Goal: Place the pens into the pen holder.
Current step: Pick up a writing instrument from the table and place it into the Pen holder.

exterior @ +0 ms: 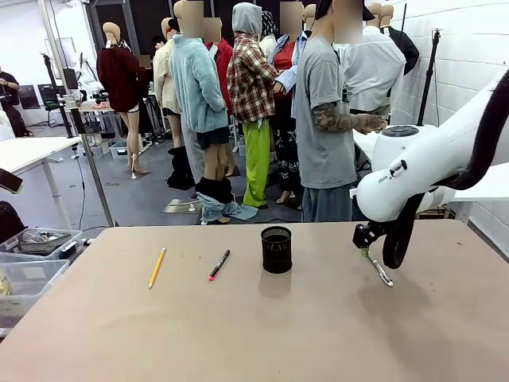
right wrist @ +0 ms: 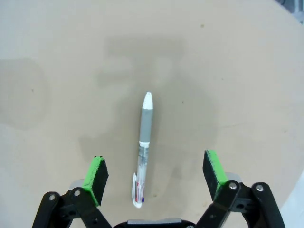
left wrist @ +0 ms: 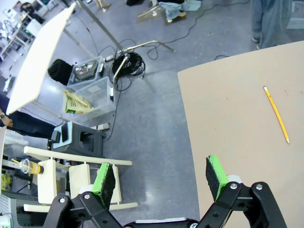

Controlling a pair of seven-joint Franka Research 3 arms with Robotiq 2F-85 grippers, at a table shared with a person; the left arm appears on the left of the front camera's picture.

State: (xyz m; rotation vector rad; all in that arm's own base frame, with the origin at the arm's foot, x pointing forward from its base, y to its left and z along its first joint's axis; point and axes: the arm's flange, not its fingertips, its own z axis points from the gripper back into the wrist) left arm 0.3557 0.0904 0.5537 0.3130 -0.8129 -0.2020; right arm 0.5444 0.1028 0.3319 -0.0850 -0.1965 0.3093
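Note:
The black mesh pen holder (exterior: 276, 249) stands upright at the middle of the table's far side. To its left lie a yellow-orange pencil (exterior: 157, 267) and a black pen with a red-pink end (exterior: 219, 265). The third pen (exterior: 380, 269), grey with a pale tip (right wrist: 145, 142), lies flat on the table at the right. My right gripper (exterior: 370, 251) hovers just above it, open (right wrist: 154, 173), with the pen between the green pads (right wrist: 213, 170) and untouched. My left gripper (left wrist: 161, 178) is open and holds nothing, out over the floor past the table's left edge; the pencil (left wrist: 276, 114) lies far from it.
A person (exterior: 326, 119) stands at the table's far side, behind the right arm. Clear plastic bins (exterior: 24, 259) sit on the floor left of the table (exterior: 262, 334), with cables (left wrist: 130, 64) and a white frame (left wrist: 71, 175) nearby.

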